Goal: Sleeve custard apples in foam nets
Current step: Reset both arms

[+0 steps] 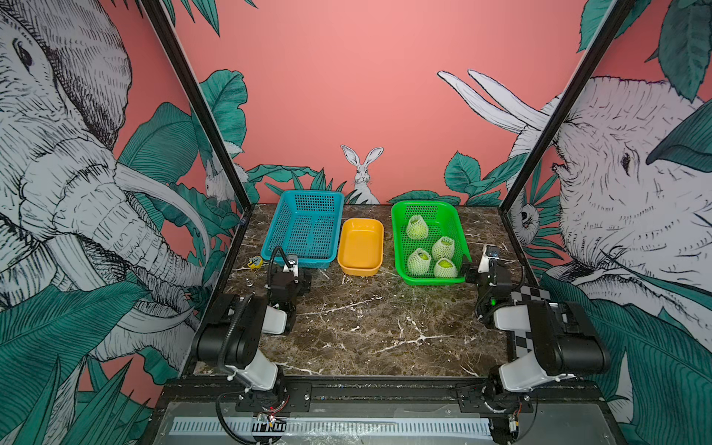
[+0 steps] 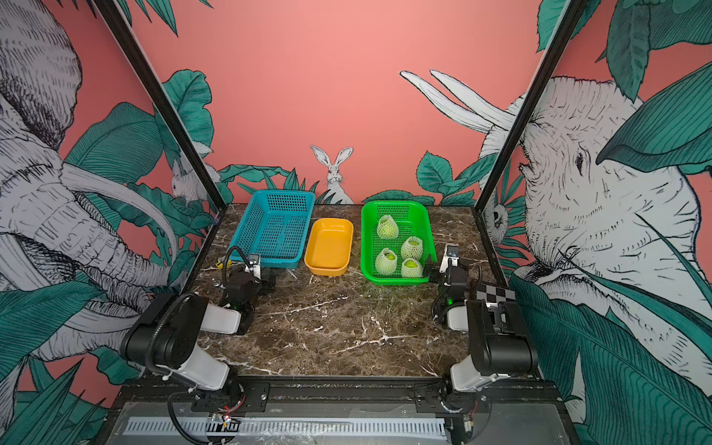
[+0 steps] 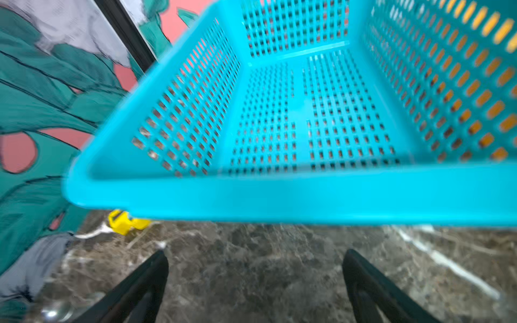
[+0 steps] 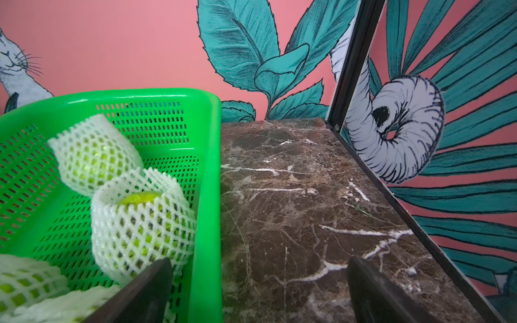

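**A:** How was the left side found?

**B:** The left tool (image 3: 254, 253) was seen with its jaws spread wide and nothing between them. It was poised low over the worktop (image 1: 366, 319), just in front of the blue basket (image 3: 279, 195), which was seen to be empty. Next along, the yellow tray (image 1: 360, 246) was also found bare.

**A:** And the fruit?

**B:** All four custard apples (image 1: 417, 228) were located in the green basket (image 1: 424, 204). Each was wrapped in one of the foam nets (image 4: 140, 223) (green skin was visible only through the mesh and at the open ends). No bare fruit and no spare net was seen.

**A:** The right side?

**B:** The right tool (image 4: 260, 260) was held fully open and empty just beside the basket's near right corner, with one finger close to the nearest netted fruit.

**A:** So what was called for?

**B:** The sleeving was judged complete, and only a clean withdrawal was thought to be left. The right tool was best lifted up and away, clear of the rim, so that the basket was not nudged and no net was snagged and tugged off its fruit. The left tool could be drawn back likewise, with the blue basket's front lip avoided.
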`<control>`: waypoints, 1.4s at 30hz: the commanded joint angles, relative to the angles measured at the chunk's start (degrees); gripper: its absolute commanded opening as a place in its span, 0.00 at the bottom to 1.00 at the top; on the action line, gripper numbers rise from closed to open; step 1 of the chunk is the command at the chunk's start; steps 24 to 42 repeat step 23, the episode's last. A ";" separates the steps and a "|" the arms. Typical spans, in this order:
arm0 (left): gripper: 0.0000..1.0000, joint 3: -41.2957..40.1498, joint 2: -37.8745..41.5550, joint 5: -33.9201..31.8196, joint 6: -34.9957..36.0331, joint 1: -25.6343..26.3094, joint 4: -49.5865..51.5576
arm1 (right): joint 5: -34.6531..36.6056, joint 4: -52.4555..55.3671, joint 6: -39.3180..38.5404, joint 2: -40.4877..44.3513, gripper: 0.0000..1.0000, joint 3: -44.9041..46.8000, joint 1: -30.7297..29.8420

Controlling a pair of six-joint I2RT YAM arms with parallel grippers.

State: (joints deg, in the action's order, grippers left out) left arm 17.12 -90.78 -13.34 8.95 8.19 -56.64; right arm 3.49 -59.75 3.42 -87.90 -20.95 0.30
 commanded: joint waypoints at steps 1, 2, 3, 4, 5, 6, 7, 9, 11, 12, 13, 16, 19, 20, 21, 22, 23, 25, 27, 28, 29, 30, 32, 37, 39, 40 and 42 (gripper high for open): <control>0.99 0.17 1.22 2.60 1.69 -0.27 -6.09 | -0.81 6.12 -1.54 -0.73 0.99 -0.55 0.15; 0.99 0.34 0.48 2.51 1.77 -0.22 -7.24 | -1.44 6.12 -1.85 -0.75 0.99 -0.51 0.06; 0.99 0.51 1.02 2.33 1.57 -0.32 -5.84 | -2.39 6.11 -2.17 -0.87 0.99 -0.75 0.06; 0.99 0.90 2.13 2.46 1.26 -0.39 -3.24 | -3.52 6.87 -2.56 -0.79 0.99 -1.06 0.08; 0.99 1.02 2.38 2.78 1.14 -0.45 -2.64 | -4.45 7.40 -2.98 -0.87 0.99 -1.40 0.06; 0.99 0.88 1.54 2.30 1.20 -0.45 -4.35 | -5.40 8.05 -3.41 -0.98 0.99 -1.70 0.06; 0.99 1.04 1.00 2.18 1.19 -0.51 -4.96 | -5.49 7.85 -3.42 -0.89 0.99 -1.57 0.06; 0.99 1.85 1.74 1.96 0.92 -0.56 -2.19 | -5.51 7.87 -3.42 -0.88 0.99 -1.59 -0.01; 0.99 2.55 1.96 2.84 0.59 -1.01 -0.40 | -5.51 7.85 -3.42 -0.94 0.99 -1.71 0.05; 0.99 2.80 1.67 2.71 0.48 -1.16 -0.53 | -5.51 7.89 -3.42 -0.92 0.99 -1.69 0.06; 0.99 2.96 1.66 2.73 0.38 -1.17 -0.07 | -5.51 7.87 -3.42 -0.90 0.99 -1.71 0.06; 0.99 3.13 1.85 3.06 0.28 -1.24 0.55 | -5.50 7.85 -3.42 -0.88 0.99 -1.65 0.06; 0.99 3.13 1.85 3.06 0.28 -1.33 0.61 | -5.49 8.15 -3.42 -0.97 0.99 -1.81 0.06; 0.99 3.14 1.86 3.06 0.28 -1.25 0.57 | -5.44 8.15 -3.42 -0.96 0.99 -1.79 0.06; 0.99 3.17 1.84 3.06 0.30 -1.35 0.59 | -5.41 8.15 -3.42 -0.96 0.99 -1.81 0.06; 0.99 3.15 1.88 3.06 0.32 -1.30 0.61 | -5.42 8.13 -3.42 -0.97 0.99 -1.81 0.06; 0.99 3.26 1.84 3.06 0.34 -1.32 0.66 | -5.39 8.11 -3.42 -0.96 0.99 -1.76 0.05; 0.99 3.26 1.84 3.06 0.34 -1.32 0.66 | -5.39 8.11 -3.42 -0.96 0.99 -1.76 0.05; 0.99 3.26 1.84 3.06 0.34 -1.32 0.66 | -5.39 8.11 -3.42 -0.96 0.99 -1.76 0.05; 0.99 3.26 1.84 3.06 0.34 -1.32 0.66 | -5.39 8.11 -3.42 -0.96 0.99 -1.76 0.05; 0.99 3.26 1.84 3.06 0.34 -1.32 0.66 | -5.39 8.11 -3.42 -0.96 0.99 -1.76 0.05; 0.99 3.26 1.84 3.06 0.34 -1.32 0.66 | -5.39 8.11 -3.42 -0.96 0.99 -1.76 0.05; 0.99 3.26 1.84 3.06 0.34 -1.32 0.66 | -5.39 8.11 -3.42 -0.96 0.99 -1.76 0.05; 0.99 3.26 1.84 3.06 0.34 -1.32 0.66 | -5.39 8.11 -3.42 -0.96 0.99 -1.76 0.05; 0.99 3.26 1.84 3.06 0.34 -1.32 0.66 | -5.39 8.11 -3.42 -0.96 0.99 -1.76 0.05; 0.99 3.26 1.84 3.06 0.34 -1.32 0.66 | -5.39 8.11 -3.42 -0.96 0.99 -1.76 0.05; 0.99 3.26 1.84 3.06 0.34 -1.32 0.66 | -5.39 8.11 -3.42 -0.96 0.99 -1.76 0.05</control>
